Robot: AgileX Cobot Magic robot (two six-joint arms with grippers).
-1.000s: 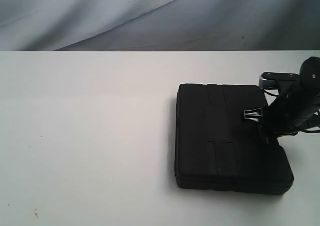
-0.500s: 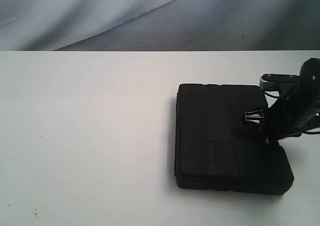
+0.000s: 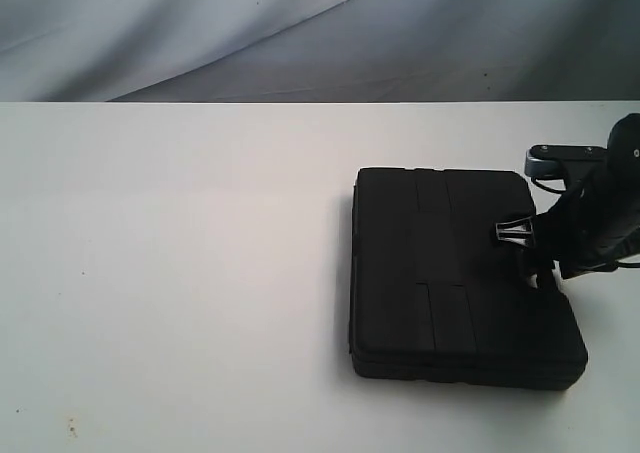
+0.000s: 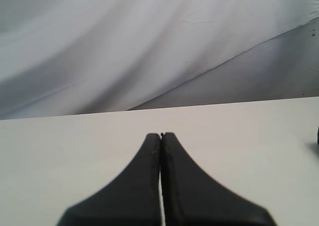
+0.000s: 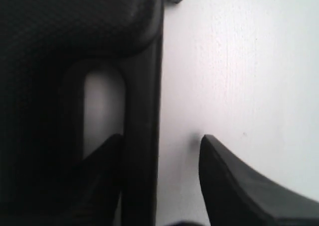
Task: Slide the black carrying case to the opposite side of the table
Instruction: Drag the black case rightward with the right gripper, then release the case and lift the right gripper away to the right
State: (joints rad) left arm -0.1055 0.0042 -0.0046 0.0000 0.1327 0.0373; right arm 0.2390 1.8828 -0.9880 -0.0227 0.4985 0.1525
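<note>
The black carrying case point(image 3: 455, 273) lies flat on the right half of the white table point(image 3: 180, 253). My right gripper point(image 3: 545, 268) is at the case's right edge. In the right wrist view this gripper point(image 5: 160, 138) is open and straddles the case's handle bar point(image 5: 142, 111): one finger sits in the handle slot, the other stands on the table side with a gap to the bar. My left gripper point(image 4: 161, 134) is shut on nothing above bare table point(image 4: 75, 146); it does not show in the exterior view.
A grey draped cloth point(image 3: 300, 33) hangs behind the table's far edge. White tabletop stretches to the left of the case. A few small specks point(image 3: 72, 428) mark the near left corner.
The right gripper has opened wider at the case's edge. The case lies where it was.
</note>
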